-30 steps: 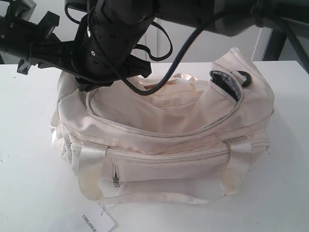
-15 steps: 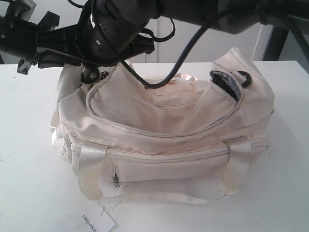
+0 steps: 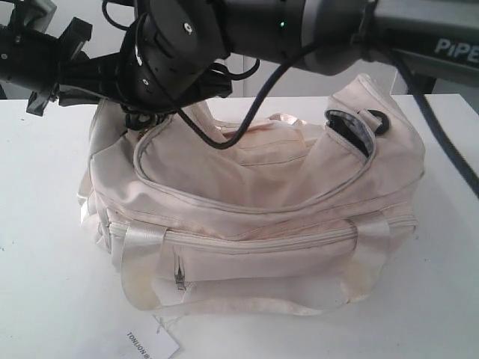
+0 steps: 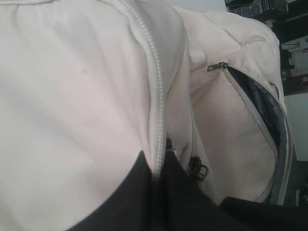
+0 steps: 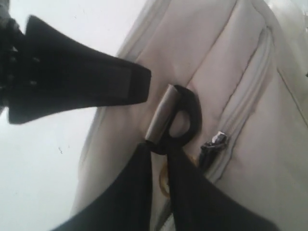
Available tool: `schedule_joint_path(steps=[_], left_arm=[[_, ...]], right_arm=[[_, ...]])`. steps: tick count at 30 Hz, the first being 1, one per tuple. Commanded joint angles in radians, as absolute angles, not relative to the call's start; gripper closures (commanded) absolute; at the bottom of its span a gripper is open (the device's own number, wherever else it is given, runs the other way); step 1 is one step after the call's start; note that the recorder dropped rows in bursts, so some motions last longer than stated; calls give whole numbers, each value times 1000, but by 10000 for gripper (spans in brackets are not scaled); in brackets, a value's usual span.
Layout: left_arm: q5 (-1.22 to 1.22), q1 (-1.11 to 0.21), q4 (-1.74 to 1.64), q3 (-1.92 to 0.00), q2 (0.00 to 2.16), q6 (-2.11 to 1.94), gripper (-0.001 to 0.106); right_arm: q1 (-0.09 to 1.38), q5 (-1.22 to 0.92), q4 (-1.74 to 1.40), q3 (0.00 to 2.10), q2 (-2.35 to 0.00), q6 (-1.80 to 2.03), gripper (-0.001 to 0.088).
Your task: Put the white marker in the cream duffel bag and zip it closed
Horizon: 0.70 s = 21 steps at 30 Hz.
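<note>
- The cream duffel bag (image 3: 254,194) sits at the centre of the white table (image 3: 45,247), with one long side facing the exterior camera.
- The right arm crosses the middle. The right end effector (image 5: 149,113) is at the 11 o'clock corner of the bag.
- Right end effector state: jaws narrowly apart and gripping nothing. A black ring (image 5: 190,115) with a metal bar lies between the fingers; it touches one finger, and the other is clear of it.
- A zip pull (image 5: 211,142) lies just beside that ring, on the zip line.
- The left end effector (image 4: 156,166) is at 10 o'clock of the bag. It appears closed on a fold of bag fabric, with the zip tape running in between the fingers; the tips are in shadow.
- At the 2 o'clock end the main zip gapes and dark lining (image 3: 346,133) shows. A second black ring (image 3: 379,120) is just beside the gap.
- On the front face, a zip pull hangs at 7 o'clock, beside a strap handle (image 3: 142,262).
- A paper tag (image 3: 153,344) lies on the table at 7 o'clock, near the bag's lower edge.
</note>
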<state>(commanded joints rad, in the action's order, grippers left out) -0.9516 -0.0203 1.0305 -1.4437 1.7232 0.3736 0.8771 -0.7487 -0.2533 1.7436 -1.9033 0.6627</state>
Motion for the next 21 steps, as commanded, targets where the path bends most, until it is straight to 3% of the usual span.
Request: schedule_joint_path(steps=[4,11,21], left_arm=[[-952,-20,1030,-1444,1723,374,1053],[-954,-20,1030,-1444,1723,374,1053],[-954,-20,1038,-1444,1723,374,1053]], right_arm=[[877,-752,-244,1744,-1911,603,707],[877,-726,-230,1744,-1911,483,498],[877,-710,-194,1744,-1939,470,487]])
